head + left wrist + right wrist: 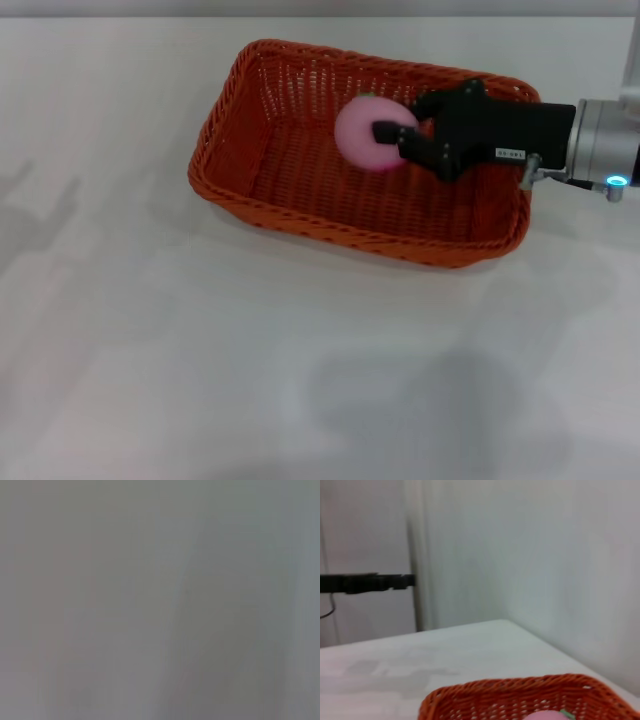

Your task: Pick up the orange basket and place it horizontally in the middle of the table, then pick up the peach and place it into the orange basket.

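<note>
The orange basket (300, 175) lies lengthwise across the white table (200, 350), a little right of centre and toward the back. My right gripper (392, 132) reaches in from the right over the basket's right half, shut on the pink peach (362, 135), which hangs above the basket floor. The right wrist view shows the basket's far rim (520, 687) and the top of the peach (547, 716) with its green leaf mark. My left gripper shows at the left edge of the right wrist view; the left wrist view shows only a blank grey surface.
The right arm's silver wrist (600, 145) extends off the right edge. A white wall (545, 570) stands beyond the table's far end.
</note>
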